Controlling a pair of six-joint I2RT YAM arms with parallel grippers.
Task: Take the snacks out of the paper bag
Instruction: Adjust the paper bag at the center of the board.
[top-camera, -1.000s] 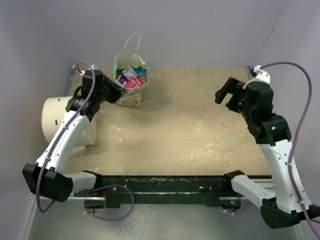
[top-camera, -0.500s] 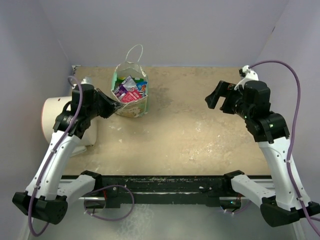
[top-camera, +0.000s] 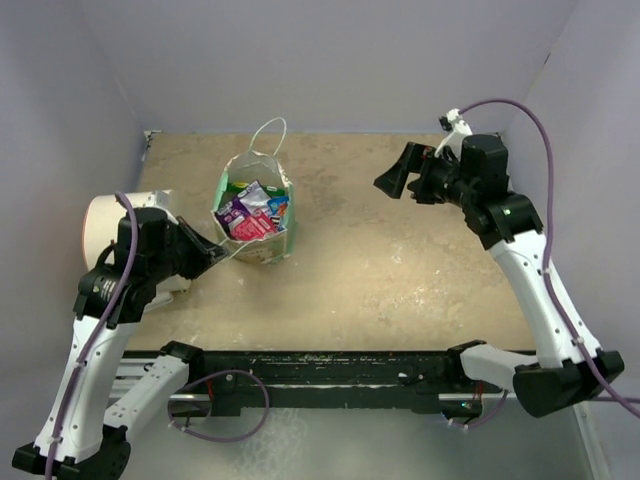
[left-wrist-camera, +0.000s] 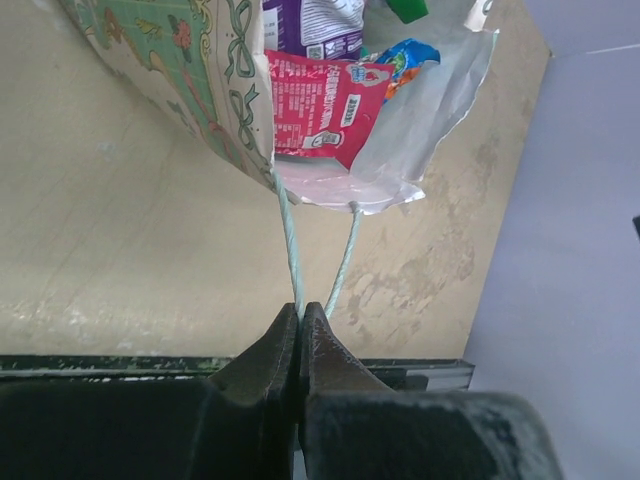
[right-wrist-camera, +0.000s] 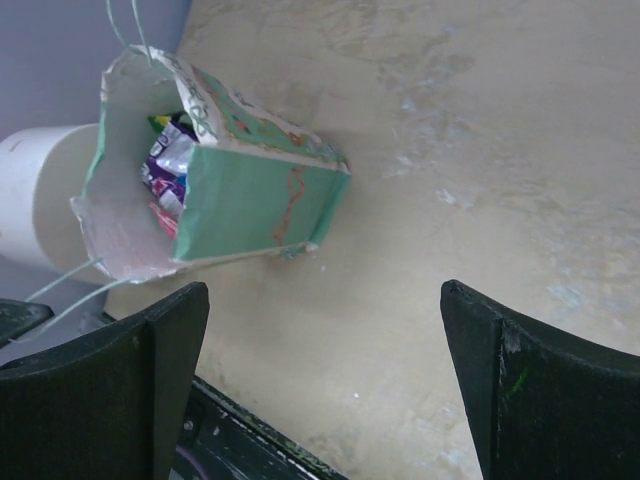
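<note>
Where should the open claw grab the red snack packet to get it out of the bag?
Pinch the top edge of the red packet, its flat faces between the jaws. It pokes up among the other snacks toward the open mouth of the paper bag. Probably come down from above with the right gripper, since the bag's walls block every side.
</note>
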